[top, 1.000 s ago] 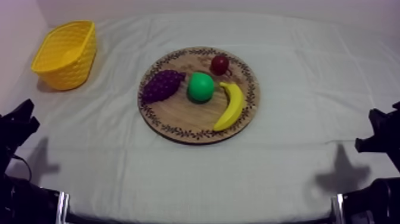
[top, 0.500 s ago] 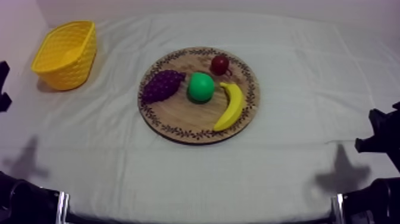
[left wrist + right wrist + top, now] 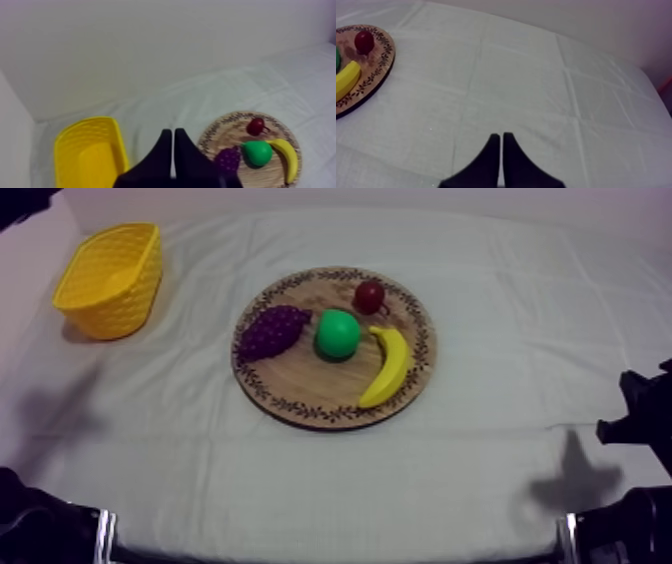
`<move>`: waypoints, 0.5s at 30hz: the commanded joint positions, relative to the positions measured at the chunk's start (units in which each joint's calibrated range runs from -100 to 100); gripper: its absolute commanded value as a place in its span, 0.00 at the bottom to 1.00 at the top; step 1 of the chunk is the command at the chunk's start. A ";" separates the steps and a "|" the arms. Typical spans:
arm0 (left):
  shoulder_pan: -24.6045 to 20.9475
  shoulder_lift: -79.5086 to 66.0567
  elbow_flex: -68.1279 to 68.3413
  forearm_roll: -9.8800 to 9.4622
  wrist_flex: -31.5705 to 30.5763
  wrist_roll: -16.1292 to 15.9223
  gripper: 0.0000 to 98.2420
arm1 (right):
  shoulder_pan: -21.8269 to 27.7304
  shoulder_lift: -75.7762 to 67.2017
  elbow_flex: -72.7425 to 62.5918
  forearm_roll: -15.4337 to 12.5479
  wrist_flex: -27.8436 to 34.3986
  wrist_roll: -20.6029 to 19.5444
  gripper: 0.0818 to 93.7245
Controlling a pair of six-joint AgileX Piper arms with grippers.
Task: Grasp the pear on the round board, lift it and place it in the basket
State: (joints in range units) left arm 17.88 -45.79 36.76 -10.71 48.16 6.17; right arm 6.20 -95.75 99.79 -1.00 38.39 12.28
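The green pear (image 3: 337,334) sits at the middle of the round wooden board (image 3: 300,380), between the purple grapes (image 3: 271,331) and the banana (image 3: 388,366). A small red fruit (image 3: 369,296) lies at the board's far side. The yellow basket (image 3: 110,278) stands at the far left of the table. My left gripper (image 3: 173,134) is shut on nothing, held high at the left edge of the table. My right gripper (image 3: 501,136) is shut on nothing, low over bare cloth to the right of the board (image 3: 373,67).
My left arm (image 3: 25,200) shows as a black shape in the upper left corner of the top view. The right arm (image 3: 640,413) rests at the table's right edge. A wall rises behind the table. Bare cloth lies between basket and board.
My left arm has lifted from the lower left edge up to the upper left corner of the top view, and its shadow has slid along the cloth. The right arm and the fruit have not moved.
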 commanded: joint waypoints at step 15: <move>10.16 36.09 -21.84 -0.08 12.77 11.61 0.00 | 0.00 -0.01 -0.01 0.00 0.00 0.00 0.00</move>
State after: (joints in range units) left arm 27.23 -13.71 16.42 -10.85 60.10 16.14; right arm 6.20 -95.75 99.79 -1.00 38.39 12.28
